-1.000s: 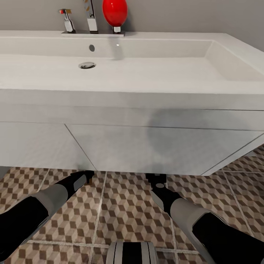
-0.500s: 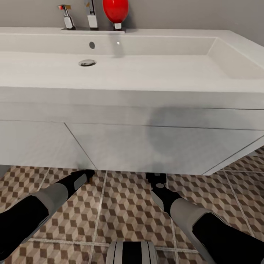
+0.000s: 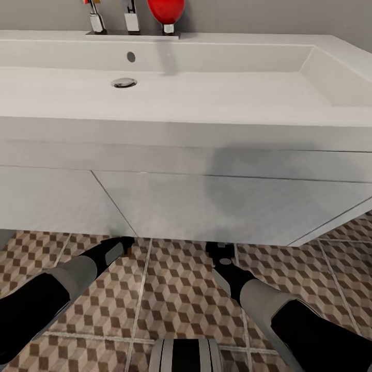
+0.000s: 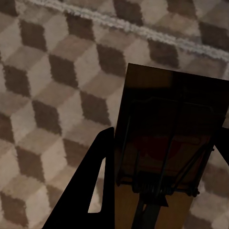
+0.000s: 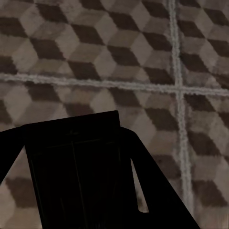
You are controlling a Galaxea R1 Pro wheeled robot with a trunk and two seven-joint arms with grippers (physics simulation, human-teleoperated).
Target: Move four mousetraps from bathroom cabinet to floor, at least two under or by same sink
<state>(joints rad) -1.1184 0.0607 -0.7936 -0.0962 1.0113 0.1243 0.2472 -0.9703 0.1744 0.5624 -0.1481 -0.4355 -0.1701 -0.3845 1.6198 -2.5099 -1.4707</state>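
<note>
A dark brown mousetrap (image 4: 171, 143) with thin wire parts sits between the fingers of my left gripper (image 4: 167, 133), which is shut on it just above the cube-patterned bathroom floor (image 4: 52, 76). A second mousetrap (image 5: 71, 171), seen as a dark slab, is held in my shut right gripper (image 5: 69, 131) over the same tiles (image 5: 143, 57). In the head view both grippers, left (image 3: 123, 242) and right (image 3: 219, 250), reach low at the front bottom edge of the unit below the white sink (image 3: 206, 98). The cabinet is in view.
The white vanity unit (image 3: 232, 206) under the basin hangs low over the floor (image 3: 175, 294) and blocks the space behind the grippers. The chrome tap (image 3: 132, 20) and red ball knob (image 3: 166, 10) stand at the basin's back. My base (image 3: 186, 356) shows at the bottom.
The whole head view has shifted, so the sink sits a little higher in the picture: the camera moved. Both arms stay low at the vanity's bottom edge, still holding their traps.
</note>
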